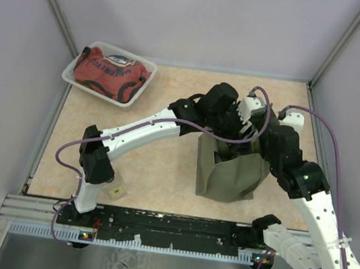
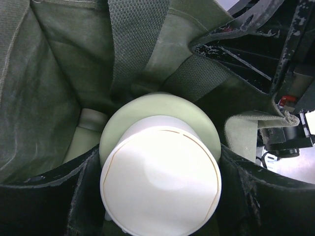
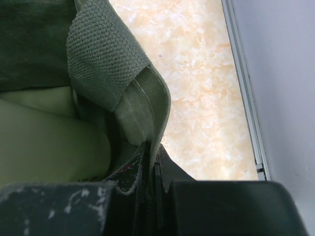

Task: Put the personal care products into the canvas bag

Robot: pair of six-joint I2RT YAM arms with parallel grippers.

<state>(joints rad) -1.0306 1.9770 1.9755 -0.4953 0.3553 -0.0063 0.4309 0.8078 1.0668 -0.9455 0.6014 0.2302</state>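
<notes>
We see matt olive cloth on the canvas bag point(image 1: 228, 174), coarse weave on its webbing strap point(image 3: 98, 64), a smooth plastic olive-green bottle point(image 2: 162, 105), its cream cap point(image 2: 160, 182) faintly glossy.

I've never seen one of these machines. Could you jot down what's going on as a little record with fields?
Right claw: pinching the rim of the tall olive-green canvas bag
Left claw: shut on an olive-green bottle with a cream cap, at the bag's mouth
Already in bag: one pale bottle, low down
Far-left corner: red printed cloth in a clear plastic tray
</notes>
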